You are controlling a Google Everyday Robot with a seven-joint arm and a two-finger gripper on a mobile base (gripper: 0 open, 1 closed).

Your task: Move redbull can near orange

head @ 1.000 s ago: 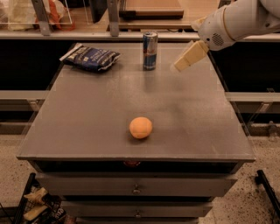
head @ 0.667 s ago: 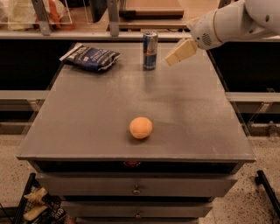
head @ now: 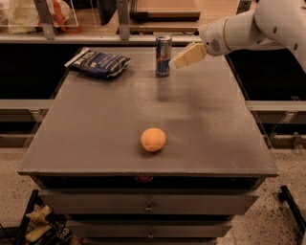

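The redbull can [head: 163, 55] stands upright near the far edge of the grey table [head: 95, 134], blue and silver with a silver top. The orange [head: 153, 139] lies near the table's front middle, well apart from the can. My gripper [head: 178, 62] reaches in from the upper right on a white arm [head: 248, 28]. Its tan fingers [head: 189, 55] hang just right of the can, at about the can's mid-height, not around it.
A flat dark-blue snack bag [head: 99, 63] lies at the table's far left. A shelf with racks and bagged items [head: 57, 14] runs behind the table. Drawers [head: 148, 206] sit under the tabletop.
The gripper has moved left and slightly down toward the can, from well right of it to close beside it. The can and the orange have not moved.
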